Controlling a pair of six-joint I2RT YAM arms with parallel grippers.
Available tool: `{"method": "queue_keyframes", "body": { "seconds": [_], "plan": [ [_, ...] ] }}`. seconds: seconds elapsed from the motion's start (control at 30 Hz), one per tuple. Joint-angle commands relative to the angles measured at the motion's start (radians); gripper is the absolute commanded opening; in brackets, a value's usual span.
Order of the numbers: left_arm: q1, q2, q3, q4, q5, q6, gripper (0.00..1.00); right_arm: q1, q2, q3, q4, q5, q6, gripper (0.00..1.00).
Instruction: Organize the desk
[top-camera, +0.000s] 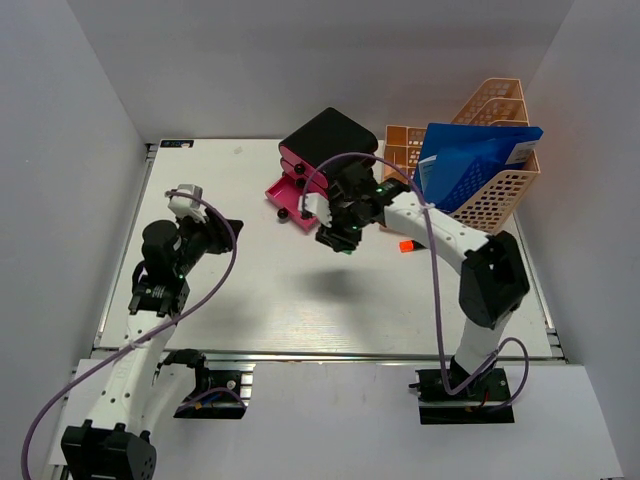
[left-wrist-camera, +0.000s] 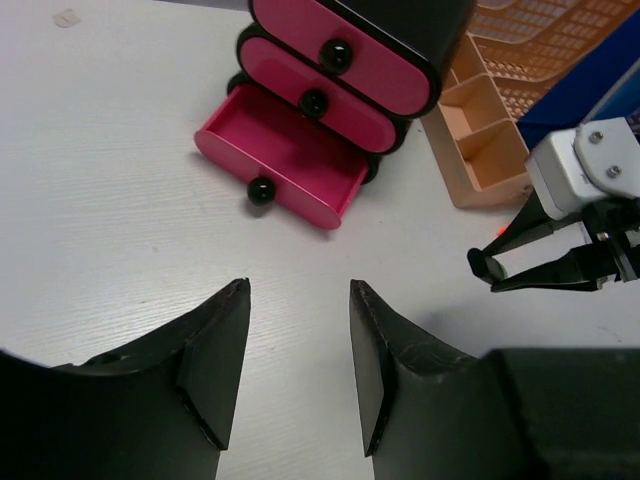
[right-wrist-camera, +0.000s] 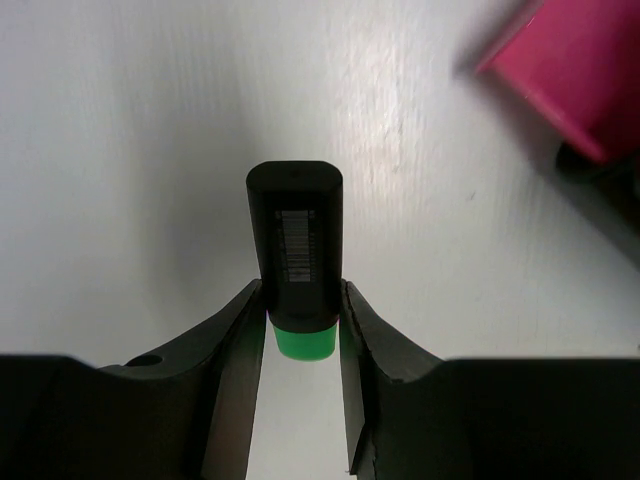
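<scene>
- The desk (top-camera: 300, 310), a flat white tabletop, spreads out from my two bases, with its silver rail (top-camera: 330, 354) running along the near edge.
- My right gripper (right-wrist-camera: 300, 292) hangs above the middle of the desk, toward the far edge. Its jaws are clamped on a black marker (right-wrist-camera: 295, 235) with a green end, and the marker's black end points out past my fingertips.
- My left gripper (left-wrist-camera: 300, 290) hovers over the left half of the desk, nearer the left edge, with its jaws apart and nothing between them.
- A black-and-pink drawer box (top-camera: 322, 148) stands at the far edge near the middle. Its bottom drawer (left-wrist-camera: 285, 160) is pulled open toward the desk's centre, just beyond my right gripper.
- A peach organizer tray (left-wrist-camera: 485, 150) sits just right of the drawer box along the far edge.
- A peach mesh file rack (top-camera: 495, 195) fills the far right corner, with a blue folder (top-camera: 470, 165) standing in it.
- A small orange object (top-camera: 406, 245) lies on the desk near the rack; it is too small for me to make out.
</scene>
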Motion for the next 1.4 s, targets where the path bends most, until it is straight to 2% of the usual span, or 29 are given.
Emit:
{"method": "queue_keyframes", "body": {
  "seconds": [0.0,0.17,0.5,0.7,0.87,0.9,1.0,1.1,1.27,1.33,1.37],
  "plan": [
    [-0.005,-0.058,-0.02,0.013,-0.103,0.018,0.55,0.05,0.045,0.093,0.136,0.007,0.225,0.0],
    [-0.005,-0.082,-0.032,0.013,-0.154,0.016,0.57,0.09,0.187,0.292,0.218,0.121,0.349,0.0],
    [-0.005,-0.033,-0.021,0.006,-0.139,0.018,0.57,0.096,0.453,0.548,0.353,0.357,0.399,0.0],
    [-0.005,-0.026,-0.021,0.009,-0.13,0.019,0.57,0.093,0.505,0.536,0.467,0.455,0.399,0.0],
    [-0.005,-0.02,-0.018,0.004,-0.124,0.019,0.57,0.082,0.531,0.544,0.482,0.472,0.402,0.0],
    [-0.005,-0.016,-0.017,0.004,-0.12,0.019,0.57,0.084,0.534,0.544,0.479,0.468,0.403,0.16],
    [-0.005,-0.019,-0.018,0.006,-0.12,0.019,0.57,0.084,0.536,0.535,0.467,0.461,0.396,0.37],
    [-0.005,-0.021,-0.018,0.006,-0.119,0.021,0.57,0.084,0.53,0.538,0.439,0.448,0.394,0.46],
    [-0.005,-0.018,-0.018,0.007,-0.117,0.019,0.58,0.084,0.47,0.51,0.418,0.397,0.403,0.55],
    [-0.005,-0.02,-0.02,0.009,-0.114,0.018,0.58,0.084,0.458,0.515,0.379,0.377,0.403,0.55],
    [-0.005,-0.021,-0.018,0.007,-0.114,0.018,0.57,0.085,0.439,0.513,0.361,0.335,0.409,0.51]
  ]
}}
